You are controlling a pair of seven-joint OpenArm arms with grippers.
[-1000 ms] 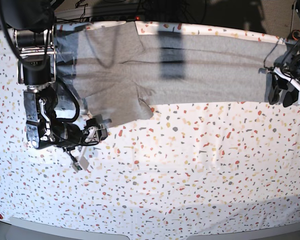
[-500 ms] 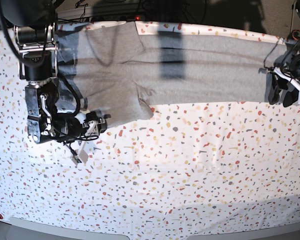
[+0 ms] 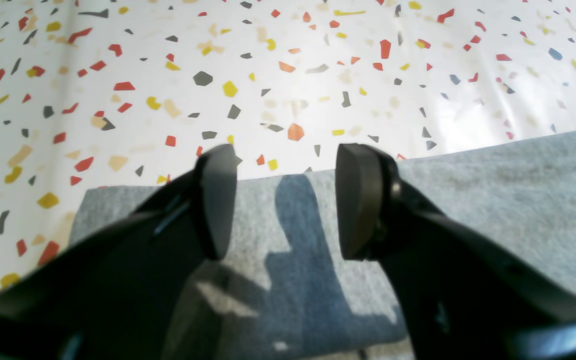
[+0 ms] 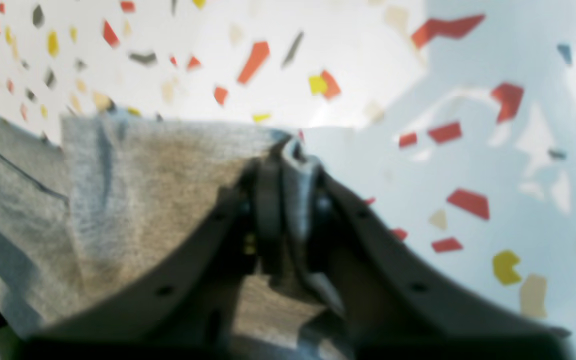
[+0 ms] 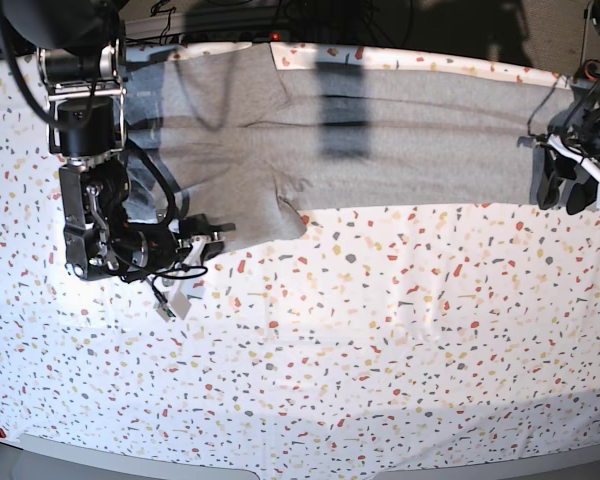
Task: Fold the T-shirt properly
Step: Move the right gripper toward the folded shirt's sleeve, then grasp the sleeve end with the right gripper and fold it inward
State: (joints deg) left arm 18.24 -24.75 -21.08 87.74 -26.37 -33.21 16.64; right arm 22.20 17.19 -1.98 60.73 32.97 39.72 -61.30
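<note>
The grey T-shirt [image 5: 400, 140] lies spread along the far side of the table, with a sleeve flap hanging toward the front at the left. My right gripper [image 5: 215, 237] is at that flap's lower edge. In the right wrist view the right gripper [image 4: 288, 200] is shut, pinching a fold of T-shirt [image 4: 143, 190] fabric at its corner. My left gripper [image 5: 565, 195] hovers at the shirt's right end. In the left wrist view the left gripper [image 3: 285, 200] stands open above the T-shirt [image 3: 493, 200] corner, with nothing between its fingers.
A white cloth with coloured speckles [image 5: 380, 350] covers the table. A wrist camera on a white bracket, with a cable [image 5: 170, 300], sits below the right arm. A dark shadow band [image 5: 345, 125] crosses the shirt's middle. The table's back edge runs just behind the shirt.
My right arm has moved up and to the right to the sleeve flap's edge, and its gripper has gone from open to shut on the fabric. The left arm has not moved.
</note>
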